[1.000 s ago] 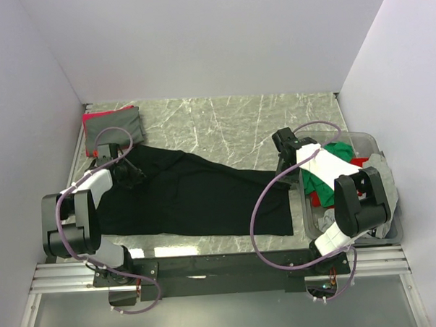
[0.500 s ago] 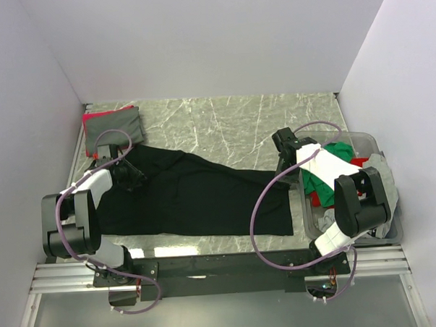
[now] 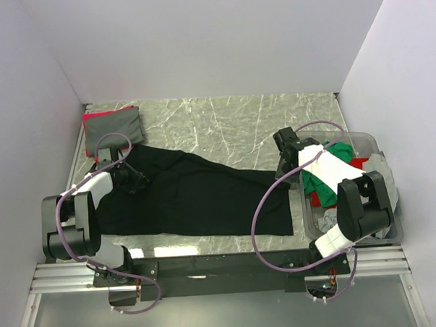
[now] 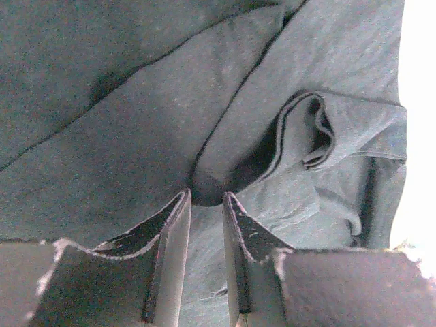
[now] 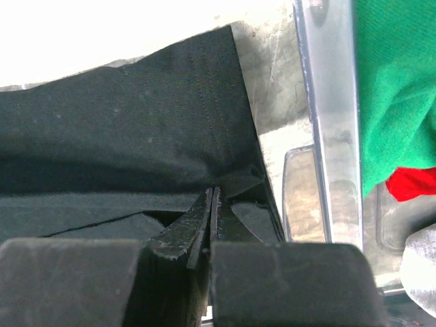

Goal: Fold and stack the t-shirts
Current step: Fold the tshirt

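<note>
Closing on a fold of large black cloth t-shirt (image 3: 198, 200) with left jaws narrowly parted; clamping its hem with right jaws tight together.

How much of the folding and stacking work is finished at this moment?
Done: a folded pile, grey over red, lies in the far left corner. In hand: the black t-shirt lies spread out, unfolded, with the left fingers closing on it and the right fingers pinching it near opposite ends. Left: the green t-shirt, red cloth and grey cloth wait in the bin.
</note>
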Robot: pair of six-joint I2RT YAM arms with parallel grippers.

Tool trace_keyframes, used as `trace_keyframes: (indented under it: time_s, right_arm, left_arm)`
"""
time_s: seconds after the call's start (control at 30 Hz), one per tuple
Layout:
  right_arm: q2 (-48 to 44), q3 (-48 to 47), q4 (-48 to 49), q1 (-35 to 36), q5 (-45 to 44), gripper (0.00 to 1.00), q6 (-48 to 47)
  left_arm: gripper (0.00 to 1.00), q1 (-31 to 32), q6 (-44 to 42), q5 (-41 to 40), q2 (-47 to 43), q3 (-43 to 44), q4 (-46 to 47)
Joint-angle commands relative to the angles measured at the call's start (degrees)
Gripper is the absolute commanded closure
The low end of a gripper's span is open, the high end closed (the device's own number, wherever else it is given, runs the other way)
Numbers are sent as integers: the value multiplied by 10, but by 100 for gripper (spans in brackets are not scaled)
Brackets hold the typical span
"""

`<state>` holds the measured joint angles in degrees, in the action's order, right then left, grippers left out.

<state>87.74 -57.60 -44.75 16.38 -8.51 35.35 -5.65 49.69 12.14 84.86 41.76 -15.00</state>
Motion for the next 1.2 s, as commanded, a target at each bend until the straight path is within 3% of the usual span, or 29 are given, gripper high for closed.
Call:
trace_keyframes:
  time_s: [0.0, 0.33, 0.53, 0.57, 1.17]
  right_arm:
    - [-28, 10, 0, 4, -12, 100, 11]
    - [-34, 13, 4, 7, -12, 100, 16]
    - [-31, 7, 2, 8, -13, 100, 16]
    - [-31, 7, 1, 8, -12, 100, 16]
    - [-46, 29, -5, 15, -19, 100, 20]
  left_arm:
    - [69, 1, 8, 12, -3, -6, 17]
    - [75, 1, -8, -11, 24, 3, 25]
    - [92, 1, -17, -14, 34, 13, 27]
    - [99, 1, -21, -15, 31, 16, 24]
    - [100, -26, -42, -65, -142, 26, -49]
